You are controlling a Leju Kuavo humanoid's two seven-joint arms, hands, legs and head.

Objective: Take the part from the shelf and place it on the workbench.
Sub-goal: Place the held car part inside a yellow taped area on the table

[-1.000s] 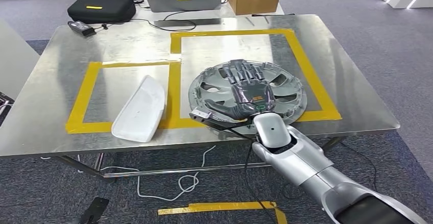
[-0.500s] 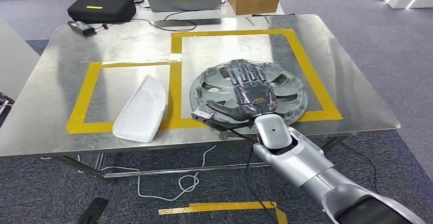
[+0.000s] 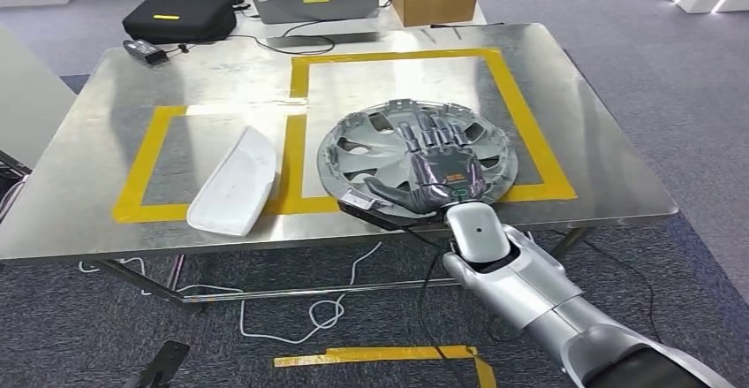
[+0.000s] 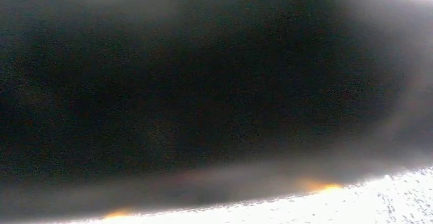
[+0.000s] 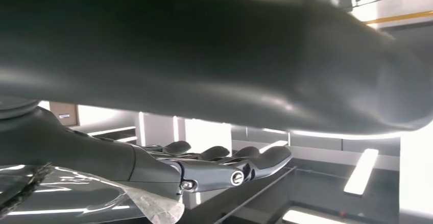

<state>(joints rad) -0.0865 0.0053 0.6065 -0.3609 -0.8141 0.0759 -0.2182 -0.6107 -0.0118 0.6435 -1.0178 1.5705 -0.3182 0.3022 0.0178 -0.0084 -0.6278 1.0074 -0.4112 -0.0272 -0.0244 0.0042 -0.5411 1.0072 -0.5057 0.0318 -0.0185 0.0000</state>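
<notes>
Workbench (image 3: 583,96): steel top, two yellow-taped boxes. Hubcap (image 3: 371,145) (the part) sits mostly inside the right-hand tape box (image 3: 521,105), near rim overlapping the front tape line and close to the table's near edge.

Right hand (image 3: 433,169) lies across the hubcap, fingers stretched flat over the spokes, thumb (image 3: 384,189) out to the side by the near rim. In the right wrist view the fingers (image 5: 255,157) run straight and close together under the hand's own dark thumb. Whether it's gripping or just resting, can't tell. Left hand: wrist view is dark blur, state unknown.

Risks, my read:
- Biggest: the near rim is close to the table edge. If the hand drags back without lifting clear, the hubcap could slide toward the robot and tip off.
- Fingers may sit in the spoke gaps (hard to confirm from here). A snag on withdrawal would lift or spin the part out of the box.
- White curved part (image 3: 234,180) in the left box is near. A sideways shove could knock into it.
- Smallest: cable (image 3: 415,229) at the wrist hangs by the table edge and could catch.
</notes>
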